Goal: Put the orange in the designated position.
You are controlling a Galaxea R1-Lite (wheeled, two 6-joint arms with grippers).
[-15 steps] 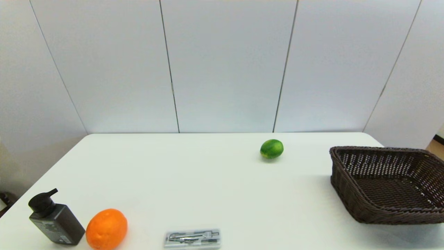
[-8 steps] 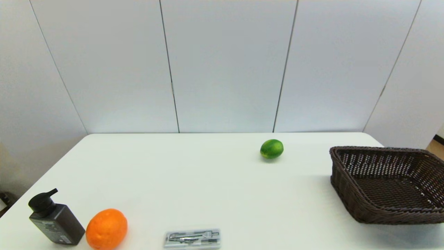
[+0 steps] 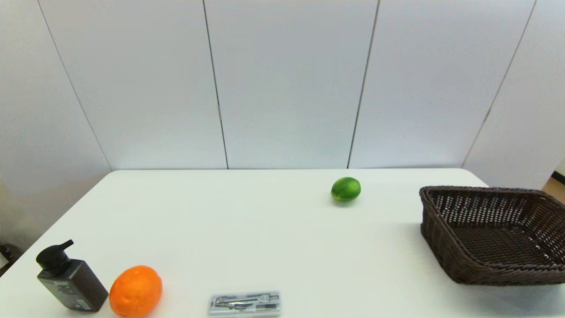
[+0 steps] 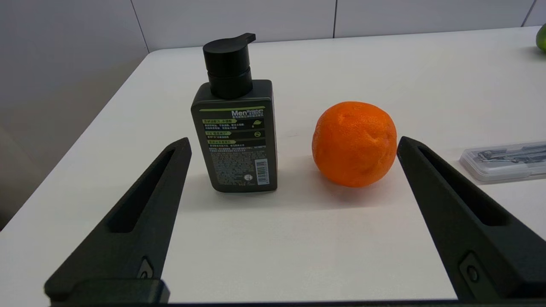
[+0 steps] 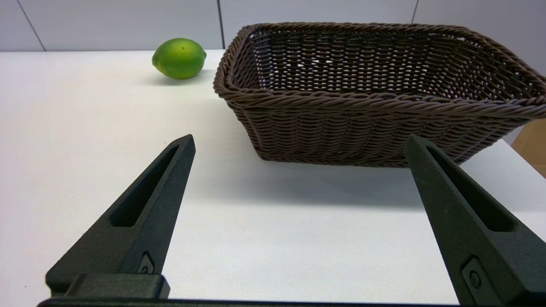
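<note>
At the near left corner of the white table [image 3: 273, 229] stands a dark pump bottle [image 3: 70, 282], its black nozzle pointing toward the right. Just beside it, on its right and not quite touching, sits the orange [image 3: 135, 291] — round, dimpled, resting on the bare tabletop close to my edge of the table. My left gripper [image 4: 292, 147] hangs low in front of these two, fingers spread wide and holding nothing; through its wrist camera I see the bottle and the orange both framed between the two black fingers [image 4: 140, 213], with the orange close to the tip of one finger but apart from it.

Farther right along the near edge lies a flat clear plastic case [image 3: 245, 304] with small metal tools inside, well apart from the orange. Beyond it, toward the far side of the table and right of centre, a green lime-like fruit [image 3: 345, 189] rests alone.

On the right end sits a dark brown wicker basket [image 3: 441, 247], with nothing visible inside it. My right gripper [image 5: 298, 143] is low before the basket — fingers wide apart as well, gripping nothing, the basket wall facing it and the green fruit off to the basket's left side. Neither arm shows in the head view.
</note>
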